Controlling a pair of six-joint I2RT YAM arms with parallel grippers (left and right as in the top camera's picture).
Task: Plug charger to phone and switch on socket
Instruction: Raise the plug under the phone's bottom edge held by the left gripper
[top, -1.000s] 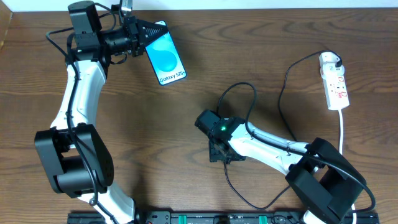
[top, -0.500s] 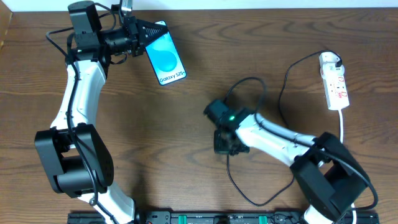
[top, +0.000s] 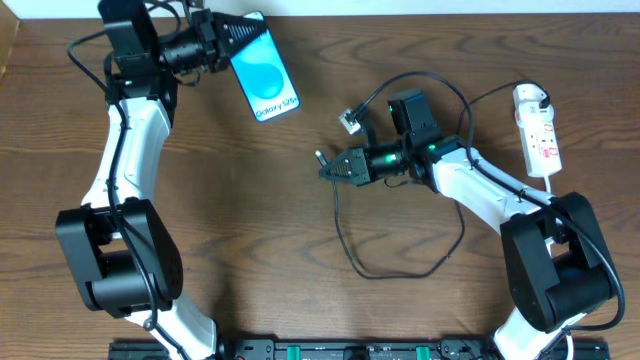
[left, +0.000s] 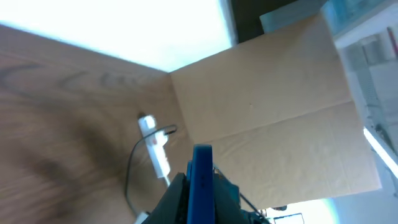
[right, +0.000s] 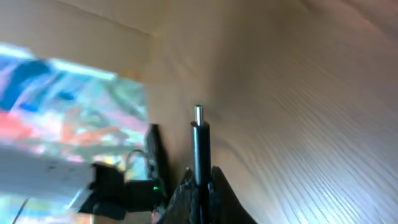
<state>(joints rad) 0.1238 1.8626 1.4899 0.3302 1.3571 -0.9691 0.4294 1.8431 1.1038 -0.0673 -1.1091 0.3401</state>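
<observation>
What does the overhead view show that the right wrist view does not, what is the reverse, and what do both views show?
Only the overhead view shows the socket with its white cord near the table's right side, and the phone with its blue screen readable, held by the left gripper. Only the right wrist view shows, up close, the bare metal tip of the charger, pointing away from the camera. Both show the charger clamped in the right gripper and the wooden table.
</observation>
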